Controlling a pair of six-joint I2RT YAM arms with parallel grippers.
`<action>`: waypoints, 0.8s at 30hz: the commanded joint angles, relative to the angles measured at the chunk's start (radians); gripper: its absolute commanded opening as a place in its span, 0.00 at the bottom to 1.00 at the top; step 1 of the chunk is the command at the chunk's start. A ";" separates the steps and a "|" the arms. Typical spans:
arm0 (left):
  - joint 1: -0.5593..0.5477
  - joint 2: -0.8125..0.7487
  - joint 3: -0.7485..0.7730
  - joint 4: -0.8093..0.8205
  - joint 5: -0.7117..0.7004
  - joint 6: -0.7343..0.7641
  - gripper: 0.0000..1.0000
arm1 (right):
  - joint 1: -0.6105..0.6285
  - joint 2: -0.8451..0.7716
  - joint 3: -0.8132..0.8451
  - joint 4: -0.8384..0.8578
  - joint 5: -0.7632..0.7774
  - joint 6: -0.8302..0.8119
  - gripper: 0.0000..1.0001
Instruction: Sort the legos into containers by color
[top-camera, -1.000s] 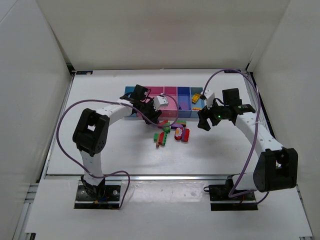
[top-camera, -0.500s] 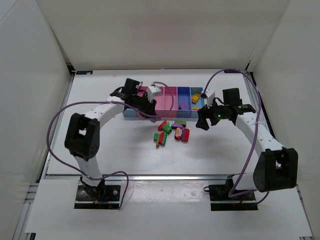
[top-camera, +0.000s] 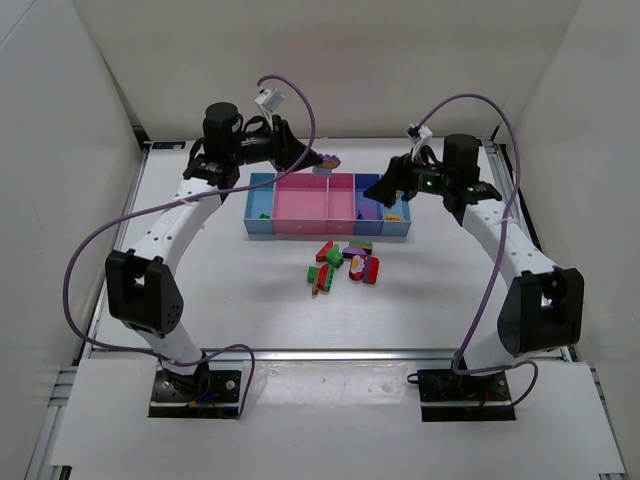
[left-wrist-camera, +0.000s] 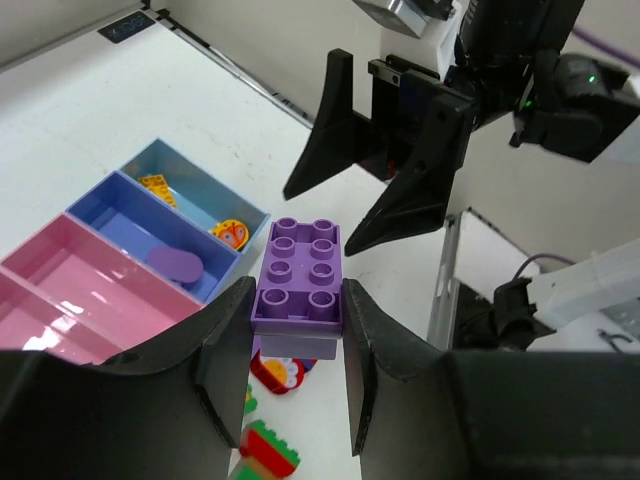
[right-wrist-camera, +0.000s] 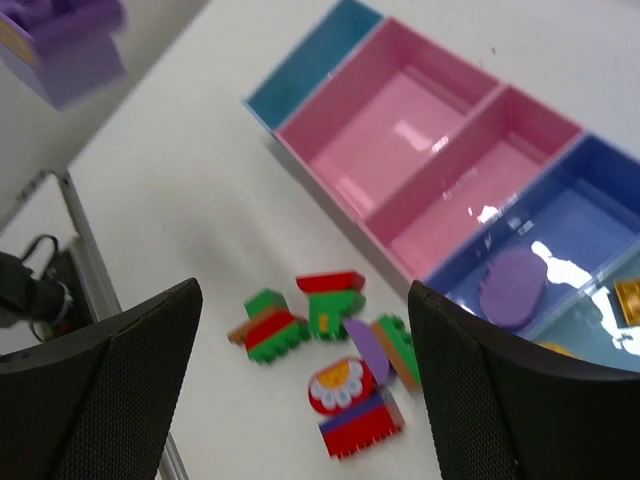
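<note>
Fingers (left-wrist-camera: 215, 370) of the left gripper (left-wrist-camera: 297, 300) clamp a purple two-by-four studded plastic brick (left-wrist-camera: 298, 275) by its long sides, lifted off the white table (top-camera: 200, 270). From above it shows at 12 o'clock of the wide pink bin (top-camera: 300, 205) in the row of five joined shallow plastic bins (top-camera: 330, 233). The right gripper (right-wrist-camera: 305, 295), spread wide and empty, hovers at the row's 3 o'clock end. A heap of red, green, yellow and purple plastic bricks (top-camera: 345, 265) lies at 6 o'clock of the row.
</note>
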 joint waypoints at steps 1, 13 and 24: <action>-0.001 0.030 0.073 0.093 0.014 -0.141 0.10 | 0.031 0.042 0.073 0.261 -0.063 0.235 0.87; 0.019 0.070 0.129 0.167 -0.026 -0.339 0.10 | 0.141 0.108 0.163 0.426 -0.003 0.352 0.86; 0.022 0.099 0.159 0.196 -0.031 -0.396 0.10 | 0.160 0.161 0.277 0.455 0.015 0.465 0.81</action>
